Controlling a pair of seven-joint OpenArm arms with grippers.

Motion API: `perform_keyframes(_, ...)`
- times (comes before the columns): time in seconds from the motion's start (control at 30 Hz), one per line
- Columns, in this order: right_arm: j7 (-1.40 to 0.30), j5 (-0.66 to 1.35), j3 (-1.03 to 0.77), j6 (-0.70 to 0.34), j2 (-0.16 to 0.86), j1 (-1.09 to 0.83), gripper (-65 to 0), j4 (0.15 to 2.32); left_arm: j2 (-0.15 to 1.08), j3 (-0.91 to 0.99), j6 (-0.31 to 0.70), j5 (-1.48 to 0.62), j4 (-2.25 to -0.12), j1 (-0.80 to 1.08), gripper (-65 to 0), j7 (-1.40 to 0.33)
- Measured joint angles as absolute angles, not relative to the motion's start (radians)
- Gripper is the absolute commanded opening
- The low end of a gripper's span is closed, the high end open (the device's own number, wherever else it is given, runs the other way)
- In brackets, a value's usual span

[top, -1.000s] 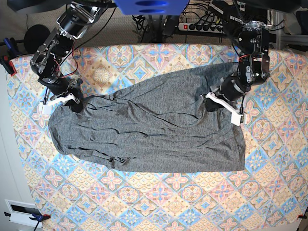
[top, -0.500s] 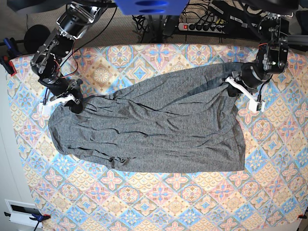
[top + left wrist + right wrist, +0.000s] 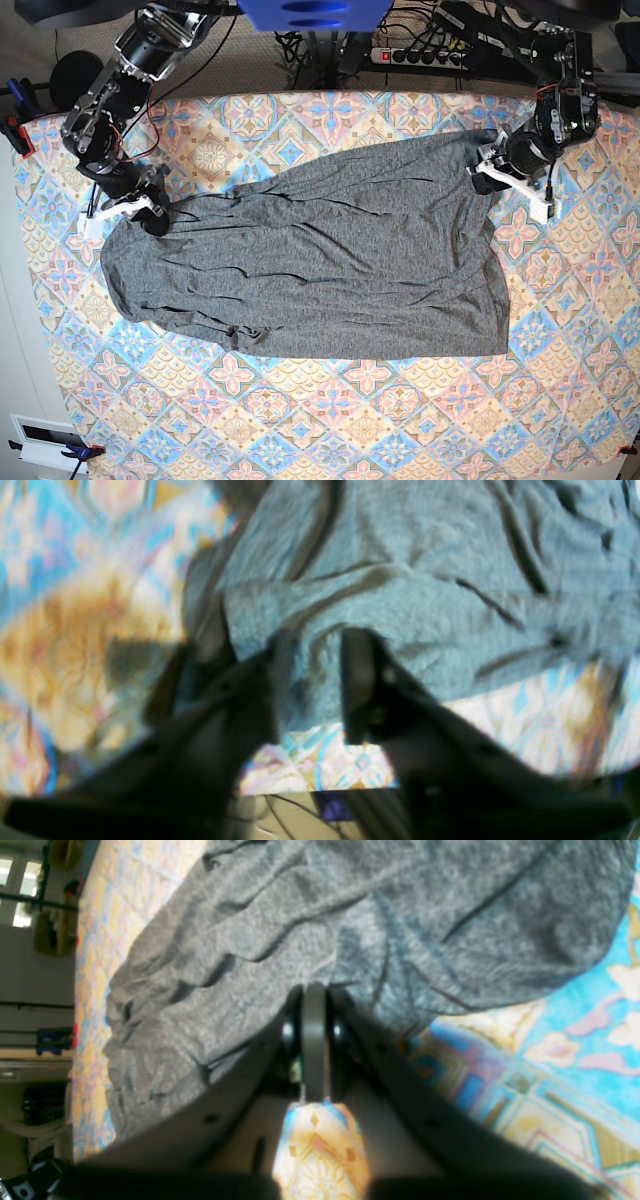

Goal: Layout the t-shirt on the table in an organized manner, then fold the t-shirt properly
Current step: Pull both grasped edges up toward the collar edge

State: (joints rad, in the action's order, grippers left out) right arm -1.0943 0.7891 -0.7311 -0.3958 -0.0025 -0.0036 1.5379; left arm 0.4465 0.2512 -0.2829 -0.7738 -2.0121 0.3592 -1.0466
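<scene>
Your t-shirt (image 3: 310,260) lies spread across the middle of the table (image 3: 420,420), a plain dark heather-grey sheet with no print, label or writing you could read anywhere on it. Its long lower edge runs roughly level through the lower centre of the base view, its right edge drops straight down right of centre, and the top edge climbs from the left toward the upper right. Shallow wrinkles cross the fabric from side to side.

At the upper right of the base view your left gripper (image 3: 498,170) sits at the shirt's top right corner, its arm reaching down from the frame's top edge. In the left wrist view its fingers (image 3: 357,680) stand clearly apart over the cloth's edge, with grey fabric showing in the gap; the blur keeps you from telling whether they still pinch anything.

At the left of the base view your right gripper (image 3: 150,215) rests on the shirt's upper left corner, arm slanting in from the upper left. In the right wrist view its jaws are pressed nearly together on a thin fold of the t-shirt (image 3: 350,940).
</scene>
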Motion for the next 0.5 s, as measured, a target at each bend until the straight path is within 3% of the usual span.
perform_keyframes(0.1, -1.139, 0.789, -0.731, -0.396, -0.002, -0.006, -47.8, 1.547, 0.431, 0.258, -0.29, -0.776, -2.007, 0.342, -29.2, -1.086)
perform_keyframes(0.23, -1.136, 0.791, -0.731, -0.395, -0.002, -0.041, -39.0, 1.623, 0.43, 0.258, -0.288, -0.784, -2.008, 0.33, -24.8, -1.077)
perform_keyframes(0.5, -1.205, 0.795, -0.883, -0.396, -0.001, -0.069, -37.3, 1.711, 0.43, 0.258, -0.288, -0.786, -2.008, 0.396, -24.8, -1.078)
